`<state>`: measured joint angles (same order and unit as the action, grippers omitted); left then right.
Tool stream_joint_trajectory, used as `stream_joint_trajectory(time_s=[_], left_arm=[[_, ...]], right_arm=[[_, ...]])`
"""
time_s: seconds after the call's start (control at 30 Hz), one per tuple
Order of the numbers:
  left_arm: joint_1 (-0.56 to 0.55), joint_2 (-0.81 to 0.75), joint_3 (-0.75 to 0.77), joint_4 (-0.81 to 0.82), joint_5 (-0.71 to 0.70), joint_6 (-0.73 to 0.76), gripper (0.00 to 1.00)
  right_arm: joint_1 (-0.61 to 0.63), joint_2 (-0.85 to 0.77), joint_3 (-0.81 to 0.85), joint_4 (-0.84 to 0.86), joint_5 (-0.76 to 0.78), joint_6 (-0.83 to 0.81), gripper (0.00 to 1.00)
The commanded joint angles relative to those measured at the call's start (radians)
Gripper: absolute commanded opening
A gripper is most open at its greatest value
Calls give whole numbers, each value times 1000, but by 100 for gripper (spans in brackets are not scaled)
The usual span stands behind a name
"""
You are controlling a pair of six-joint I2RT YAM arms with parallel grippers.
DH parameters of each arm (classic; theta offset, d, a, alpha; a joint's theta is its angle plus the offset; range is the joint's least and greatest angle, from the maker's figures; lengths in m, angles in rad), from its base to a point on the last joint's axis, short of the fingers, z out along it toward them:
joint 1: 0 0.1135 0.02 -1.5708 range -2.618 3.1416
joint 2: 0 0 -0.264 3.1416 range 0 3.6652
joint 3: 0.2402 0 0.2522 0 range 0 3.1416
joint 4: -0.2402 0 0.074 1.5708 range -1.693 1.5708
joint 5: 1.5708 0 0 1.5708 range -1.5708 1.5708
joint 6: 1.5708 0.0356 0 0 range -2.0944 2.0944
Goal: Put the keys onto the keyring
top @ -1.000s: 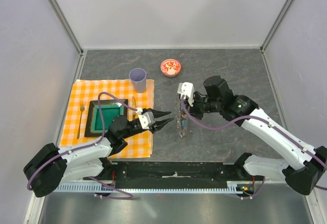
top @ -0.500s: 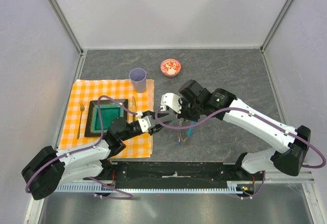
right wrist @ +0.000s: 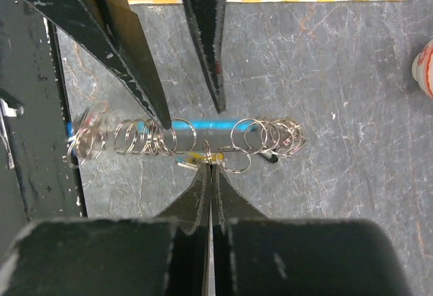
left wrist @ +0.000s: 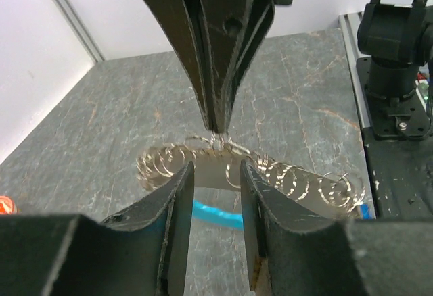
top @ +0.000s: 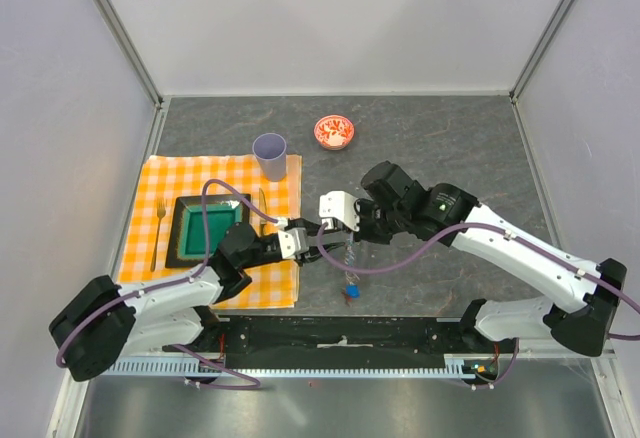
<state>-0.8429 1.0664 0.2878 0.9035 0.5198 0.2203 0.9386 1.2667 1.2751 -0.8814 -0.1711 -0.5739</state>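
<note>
Above the middle of the grey surface, both arms met at the keyring, which was held up off it. The right jaws were closed on one small loop in its row of silvery rings. The left jaws stood open, their tips at that row, one on either side of the right jaws. Keys hung beneath, blue and red tags showing.

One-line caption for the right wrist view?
Right gripper shut on the keyring; left gripper open, tips at its rings.
</note>
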Motion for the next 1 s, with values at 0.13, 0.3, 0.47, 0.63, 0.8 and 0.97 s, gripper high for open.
stream_joint_trajectory(time_s=[0.13, 0.3, 0.47, 0.63, 0.8, 0.97], left_arm=[[-5, 41, 106, -20, 121, -61, 37], [-13, 90, 154, -90, 112, -58, 34], [-13, 110, 178, -132, 91, -53, 31], [-13, 113, 179, -140, 59, -53, 30], [-15, 95, 177, -184, -33, -30, 30], [-13, 83, 180, -190, -21, -29, 27]], right_arm=[[5, -44, -43, 107, -22, -23, 0], [11, -52, -60, 131, -30, -24, 0], [14, -64, -69, 137, -28, -27, 0], [16, -72, -76, 144, -28, -29, 0], [16, -75, -80, 145, -24, -29, 0], [17, -79, -86, 150, -27, -29, 0]])
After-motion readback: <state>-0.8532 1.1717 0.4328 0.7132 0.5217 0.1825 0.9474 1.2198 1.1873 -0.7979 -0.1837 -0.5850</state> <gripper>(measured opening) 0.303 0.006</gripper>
